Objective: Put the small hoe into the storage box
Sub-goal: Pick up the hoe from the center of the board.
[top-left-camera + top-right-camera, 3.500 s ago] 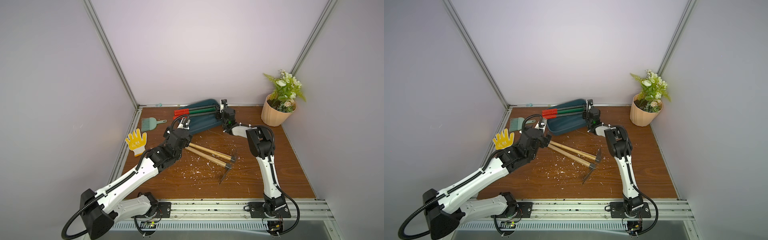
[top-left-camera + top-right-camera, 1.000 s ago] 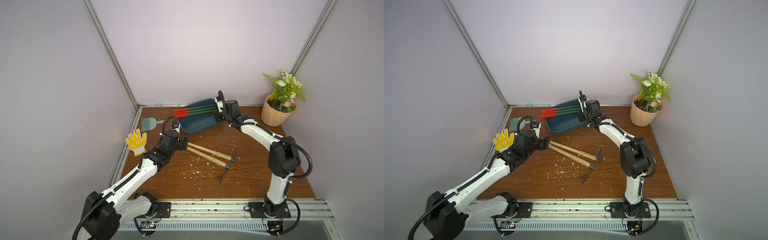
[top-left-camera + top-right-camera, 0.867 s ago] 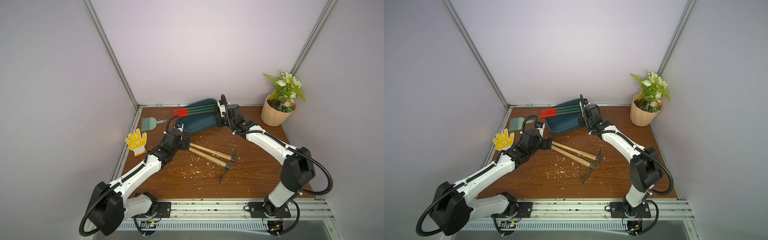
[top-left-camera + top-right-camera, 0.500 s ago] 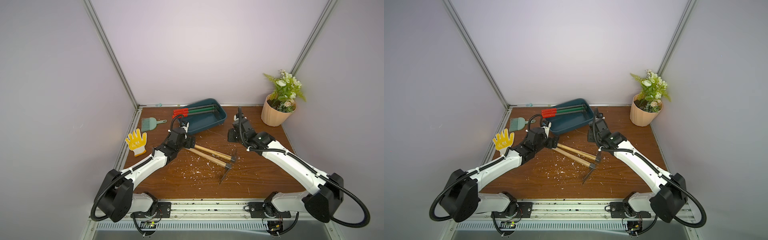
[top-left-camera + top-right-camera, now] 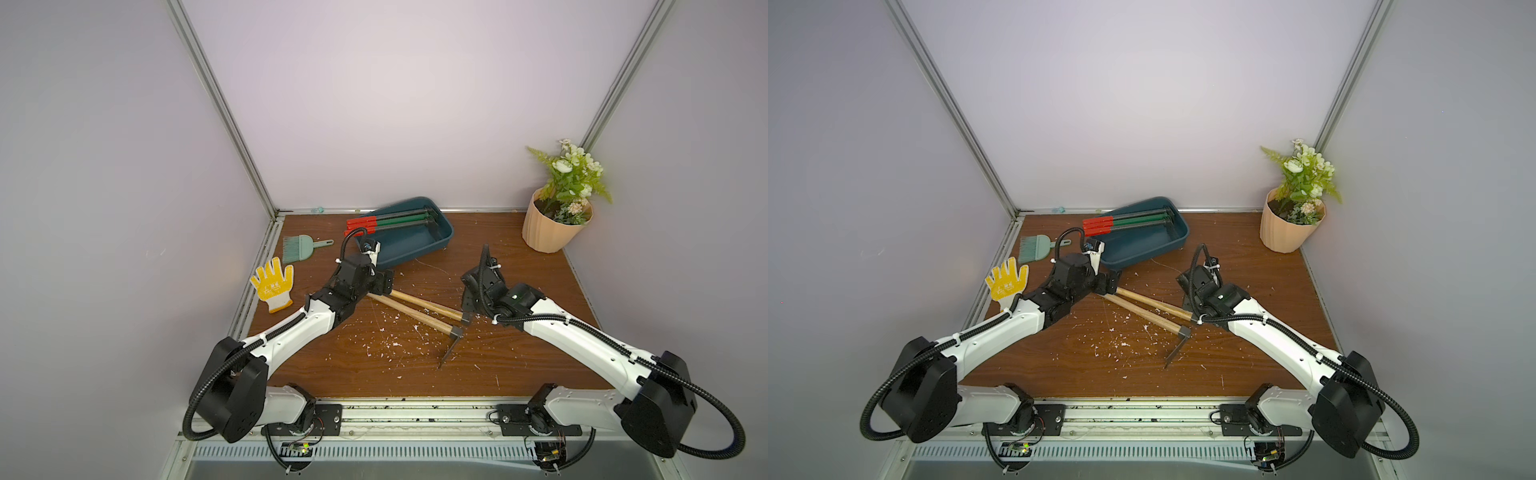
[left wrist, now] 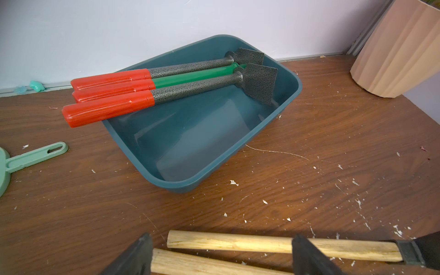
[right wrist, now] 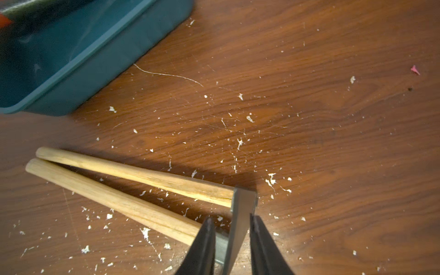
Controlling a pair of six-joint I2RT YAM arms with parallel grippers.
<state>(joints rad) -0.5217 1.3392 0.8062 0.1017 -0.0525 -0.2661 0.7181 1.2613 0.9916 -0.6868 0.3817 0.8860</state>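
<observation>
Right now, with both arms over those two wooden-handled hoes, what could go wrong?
The left gripper has open jaws well above both wooden-handled hoes, which touch; closing lower down might grab two. The right gripper flanks a thin metal blade that could slip. The dark teal plastic storage box already holds three red-gripped tools overhanging its rim, so space is tight.

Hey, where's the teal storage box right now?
In both top views the storage box sits at the back middle of the table, between the green brush on its left and the peach flower pot further right.
</observation>
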